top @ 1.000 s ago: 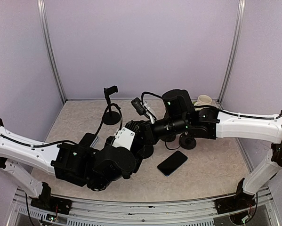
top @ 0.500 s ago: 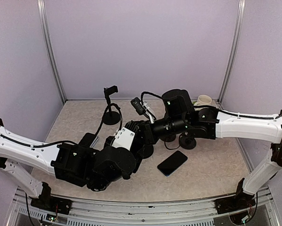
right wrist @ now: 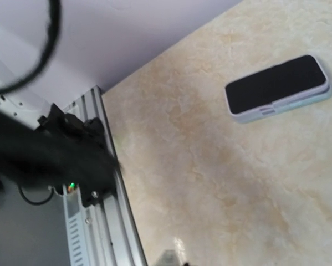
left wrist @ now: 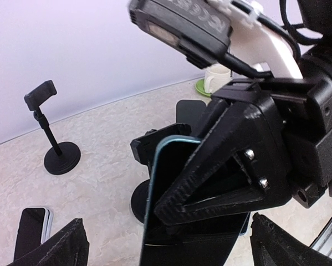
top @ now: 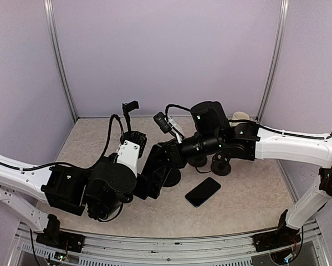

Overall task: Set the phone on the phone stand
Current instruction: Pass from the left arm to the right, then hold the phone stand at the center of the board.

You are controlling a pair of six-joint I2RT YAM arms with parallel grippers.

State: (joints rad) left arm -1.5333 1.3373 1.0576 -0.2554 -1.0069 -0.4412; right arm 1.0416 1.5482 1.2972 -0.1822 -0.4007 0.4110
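A dark phone with a teal edge (left wrist: pixel 171 188) stands upright over a black phone stand with a round base (left wrist: pixel 139 200). My right gripper (top: pixel 158 164) is shut on the phone; its black finger (left wrist: pixel 232 160) lies across the screen in the left wrist view. In the top view the stand's base (top: pixel 171 178) shows just below the right gripper, and the held phone itself is hard to make out there. My left gripper (left wrist: pixel 171 252) is open and empty, its fingertips (left wrist: pixel 49 249) wide apart on either side of the phone. It sits at the lower left of the phone in the top view (top: pixel 148 187).
A black phone (top: pixel 203 192) lies flat at centre right. A phone in a light case (left wrist: pixel 32 233) lies left of the stand and shows in the right wrist view (right wrist: pixel 276 86). A tall clamp stand (top: pixel 131 133) is at the back. More stand bases (top: pixel 221 165) and a cup (top: pixel 240 117) sit at the right.
My left arm has drawn back to the left, away from the stand, its gripper now open beside the phone. My right arm has barely moved and still holds the phone.
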